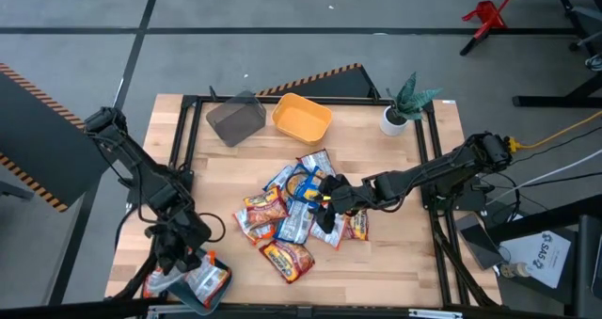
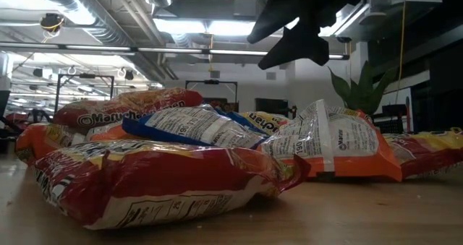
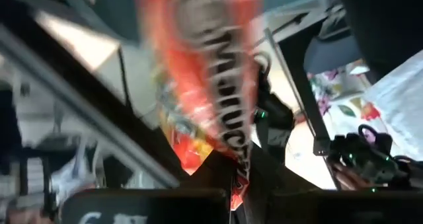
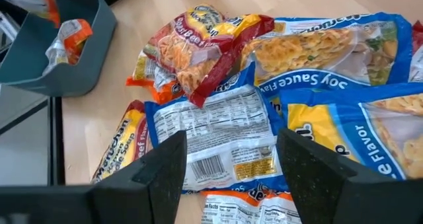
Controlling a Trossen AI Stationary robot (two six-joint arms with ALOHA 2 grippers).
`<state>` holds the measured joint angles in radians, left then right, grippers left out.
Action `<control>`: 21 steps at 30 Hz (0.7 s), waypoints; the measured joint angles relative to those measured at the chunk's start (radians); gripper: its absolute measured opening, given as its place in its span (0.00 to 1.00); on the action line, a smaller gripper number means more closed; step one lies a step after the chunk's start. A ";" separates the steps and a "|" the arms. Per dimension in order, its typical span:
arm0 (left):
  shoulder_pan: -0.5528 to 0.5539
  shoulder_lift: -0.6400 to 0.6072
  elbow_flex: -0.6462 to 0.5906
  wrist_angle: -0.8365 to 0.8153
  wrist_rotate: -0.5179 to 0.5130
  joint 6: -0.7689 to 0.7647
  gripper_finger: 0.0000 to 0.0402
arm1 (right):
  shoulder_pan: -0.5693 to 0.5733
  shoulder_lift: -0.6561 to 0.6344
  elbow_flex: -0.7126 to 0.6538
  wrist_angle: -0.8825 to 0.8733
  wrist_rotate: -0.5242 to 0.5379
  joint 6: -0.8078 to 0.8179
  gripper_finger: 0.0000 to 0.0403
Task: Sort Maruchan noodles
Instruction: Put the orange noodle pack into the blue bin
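Observation:
Several Maruchan packets, orange-red, blue-yellow and silver-white, lie in a loose overlapping pile [image 1: 293, 215] at the table's middle; the pile also shows in the low view [image 2: 210, 129]. My right gripper [image 1: 324, 195] hangs open above the pile, clear of it in the low view [image 2: 296, 35]. Its fingers stand over a blue packet lying white back up [image 4: 218, 128]. My left gripper [image 1: 176, 253] is at the near left corner by the teal bin [image 1: 193, 289], shut on an orange-red packet [image 3: 211, 59]. The bin holds a few packets. My left gripper pinches the orange-red packet by one narrow end [image 3: 239, 168] between its two fingers. The rest of the packet stretches away from the fingers, blurred. Which way it hangs, and whether it touches the bin, I cannot tell.
A grey bin [image 1: 236, 119] and a yellow bin [image 1: 301, 118] stand at the table's far side, and a small potted plant [image 1: 404, 107] at the far right corner. A dark frame runs round the table's edge. Bare wood lies near right and between pile and teal bin.

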<state>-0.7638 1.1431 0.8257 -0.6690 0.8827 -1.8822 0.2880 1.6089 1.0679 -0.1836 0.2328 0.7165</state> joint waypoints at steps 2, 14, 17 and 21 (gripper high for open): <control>0.000 0.000 0.000 0.000 0.032 -0.043 0.01 | 0.000 0.000 0.000 -0.001 -0.008 -0.020 0.55; 0.005 0.037 -0.004 0.001 0.110 -0.220 0.01 | 0.000 -0.001 0.000 -0.002 -0.024 -0.090 0.55; 0.004 0.084 -0.004 0.004 0.150 -0.208 0.01 | 0.000 -0.001 0.000 -0.002 -0.044 -0.098 0.55; 0.011 0.159 -0.005 0.049 0.157 -0.202 0.01 | 0.000 -0.001 0.000 -0.008 -0.072 -0.110 0.55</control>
<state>-0.7528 1.3022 0.8207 -0.6197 1.0401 -2.0840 0.2882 1.6081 1.0679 -0.1913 0.1608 0.6066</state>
